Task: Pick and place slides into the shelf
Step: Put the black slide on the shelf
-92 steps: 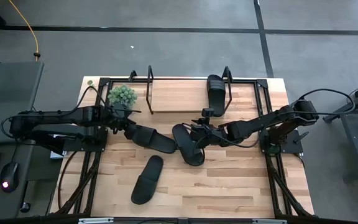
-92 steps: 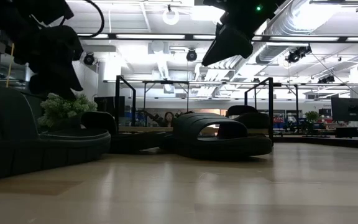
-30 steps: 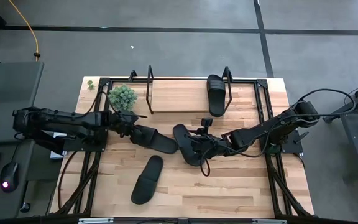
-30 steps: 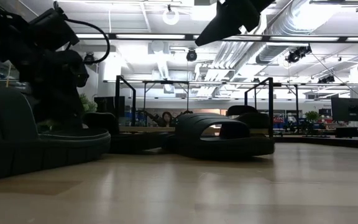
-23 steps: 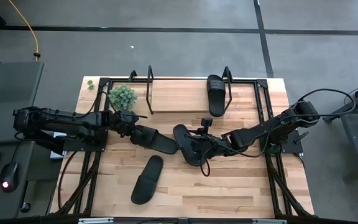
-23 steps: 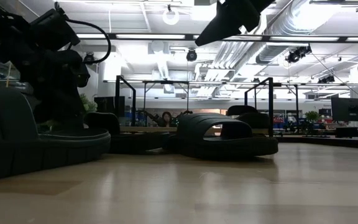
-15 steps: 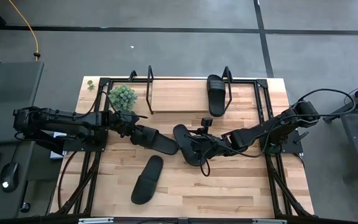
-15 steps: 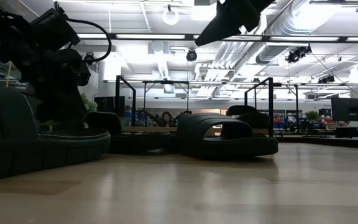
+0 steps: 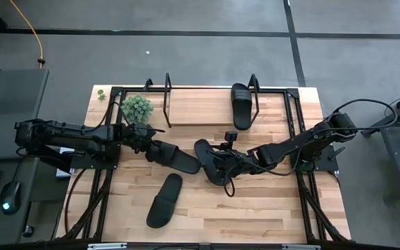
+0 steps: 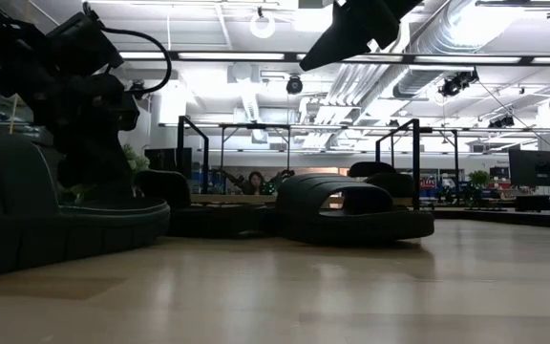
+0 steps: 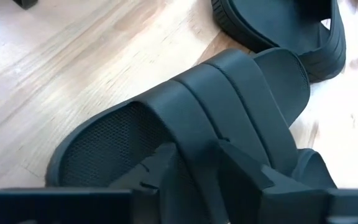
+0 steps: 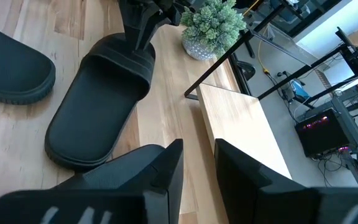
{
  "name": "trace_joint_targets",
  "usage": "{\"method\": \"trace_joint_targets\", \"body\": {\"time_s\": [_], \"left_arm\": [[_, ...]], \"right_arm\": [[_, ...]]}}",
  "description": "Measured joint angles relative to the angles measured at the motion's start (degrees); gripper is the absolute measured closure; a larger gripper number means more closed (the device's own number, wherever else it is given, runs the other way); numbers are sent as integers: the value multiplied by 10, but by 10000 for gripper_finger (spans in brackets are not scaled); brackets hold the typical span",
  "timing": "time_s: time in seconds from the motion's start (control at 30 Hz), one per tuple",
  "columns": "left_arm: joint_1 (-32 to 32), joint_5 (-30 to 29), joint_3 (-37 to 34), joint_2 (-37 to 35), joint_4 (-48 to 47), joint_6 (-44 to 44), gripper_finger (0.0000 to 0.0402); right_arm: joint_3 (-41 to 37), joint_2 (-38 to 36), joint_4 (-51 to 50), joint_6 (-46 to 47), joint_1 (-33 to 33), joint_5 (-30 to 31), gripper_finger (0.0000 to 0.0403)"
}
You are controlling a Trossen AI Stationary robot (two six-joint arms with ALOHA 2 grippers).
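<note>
Four black slides show. One slide (image 9: 242, 104) lies on the shelf (image 9: 200, 107) at the far edge, and another (image 9: 164, 200) lies loose near the front. My left gripper (image 9: 146, 144) is shut on the left middle slide (image 9: 173, 157), whose toe nearly meets the slide (image 9: 209, 165) under my right gripper (image 9: 226, 160). That gripper (image 12: 199, 155) is part open above the strap side of its slide (image 10: 351, 215). Both middle slides rest sole-down on the table. My left gripper has the slide's wide strap (image 11: 197, 134) between its two fingers (image 11: 253, 174). The fingers slant down from the table's left. The sole stays flat on the wood. My right gripper is in the air above its slide. Its own fingers (image 12: 166, 171) touch nothing. The slide sits on the table.
A small potted plant (image 9: 136, 106) stands at the shelf's left end, close behind my left gripper. Black wire frames (image 9: 255, 87) rise at the shelf's ends. Bare wood lies at the front right (image 9: 269, 208).
The slide at my right gripper has shifted a little toward the table's right edge, staying on the table. Both arms have moved.
</note>
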Motion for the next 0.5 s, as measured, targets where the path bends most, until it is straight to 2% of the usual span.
{"method": "trace_joint_targets", "body": {"time_s": [0.27, 0.5], "left_arm": [[0, 0, 0, 0, 2, 25, 391], [0, 9, 3, 0, 0, 28, 389]], "right_arm": [[0, 0, 0, 0, 0, 0, 322], [0, 0, 0, 0, 0, 0, 322]]}}
